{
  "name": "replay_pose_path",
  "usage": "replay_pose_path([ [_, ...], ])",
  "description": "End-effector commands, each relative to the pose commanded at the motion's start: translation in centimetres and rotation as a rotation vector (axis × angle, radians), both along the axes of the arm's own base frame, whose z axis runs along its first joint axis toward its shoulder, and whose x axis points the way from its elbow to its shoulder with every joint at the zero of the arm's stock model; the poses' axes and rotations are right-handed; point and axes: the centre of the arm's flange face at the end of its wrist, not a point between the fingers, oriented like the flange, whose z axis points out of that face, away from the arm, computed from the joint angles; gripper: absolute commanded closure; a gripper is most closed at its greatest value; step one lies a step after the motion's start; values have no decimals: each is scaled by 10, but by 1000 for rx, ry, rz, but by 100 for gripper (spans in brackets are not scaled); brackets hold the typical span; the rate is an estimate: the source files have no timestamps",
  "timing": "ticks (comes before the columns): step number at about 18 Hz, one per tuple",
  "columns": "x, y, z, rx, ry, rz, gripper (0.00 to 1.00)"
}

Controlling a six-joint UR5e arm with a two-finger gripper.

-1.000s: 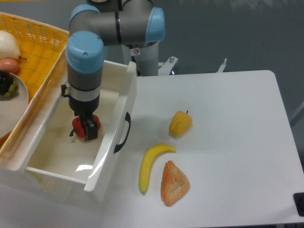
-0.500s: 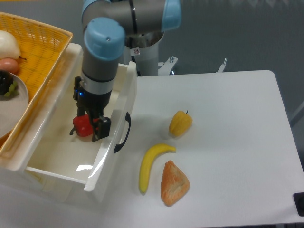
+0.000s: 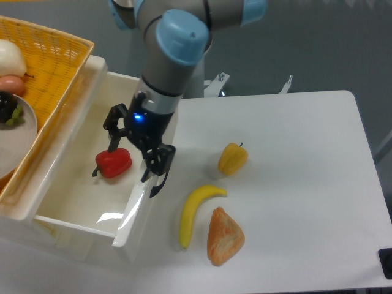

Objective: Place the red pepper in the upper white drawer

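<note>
Red pepper (image 3: 113, 163) lying in upper white drawer (image 3: 73, 202), tilted fingers (image 3: 114, 125) spread wide above, empty

No text, brand, number or sign can be read here. A small red-and-white sticker sits on the robot's white base in earlier views, but behind the hand (image 3: 138, 150) it is now hidden by the arm, and it was too small to make out anyway.
</note>
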Motion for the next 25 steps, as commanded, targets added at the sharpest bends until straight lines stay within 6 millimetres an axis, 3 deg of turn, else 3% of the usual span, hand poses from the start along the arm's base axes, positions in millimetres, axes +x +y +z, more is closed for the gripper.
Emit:
replay_pose_path([
  [4,-39,-22,0,0,0,79,0],
  [6,-63,-34,-12,-19,-8,118,0],
  [8,-88,-44,-32,-66,-3,156,0],
  [12,-114,-56,-72,-238,68,197,0],
  [15,-146,-68,-101,-295,110,215,0],
  [19,-173,-71,-139,-382,155,211,0],
  [23,-188,-79,-171,-427,224,21,0],
  [25,-199,-94,-175,-446,282,-117,0],
])
